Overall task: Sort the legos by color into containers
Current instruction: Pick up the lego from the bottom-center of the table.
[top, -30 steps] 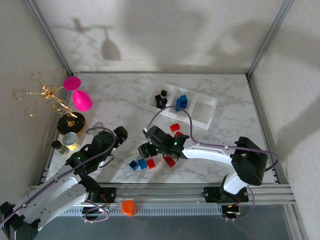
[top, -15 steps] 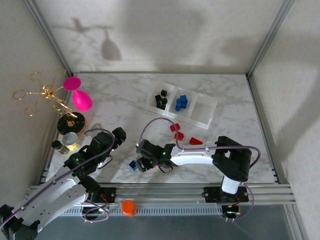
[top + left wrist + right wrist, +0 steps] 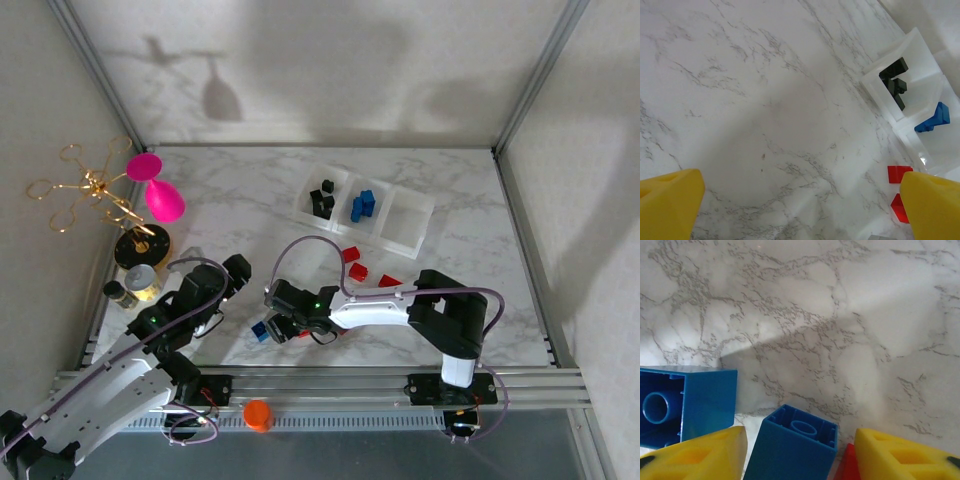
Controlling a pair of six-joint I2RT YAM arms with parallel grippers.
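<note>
Legos [image 3: 350, 254] lie partly sorted and partly loose. In the overhead view the white tray [image 3: 405, 224] sits right of centre, slanting down to the right, with black bricks [image 3: 322, 197] in its left compartment and blue bricks [image 3: 362, 205] in the middle one. Below the tray three red bricks [image 3: 358, 271] lie scattered on the marble counter [image 3: 230, 200], near one another and apart from the tray walls. Lower still, about the bottom middle of that view, the right pincer [image 3: 279, 326] is down at the counter among a little cluster of bricks. Its own wrist camera shows the two yellow fingers [image 3: 700, 460] in the bottom corners with a blue brick [image 3: 792, 442] between them, hollow underside up. The left finger looks right against the brick, while a strip of gap shows on the right side, so the pincer stands half-wide around it, not clamped. A second blue brick [image 3: 685, 402] lies just beside, at the left edge of that frame, and a red sliver [image 3: 844, 468] peeks out at the bottom between the blue one and the right finger. The left pincer [image 3: 800, 200] hangs over bare marble at the lower left of the overhead view, fingers spread wide and holding nothing. Its camera looks toward the tray in the upper right corner.
</note>
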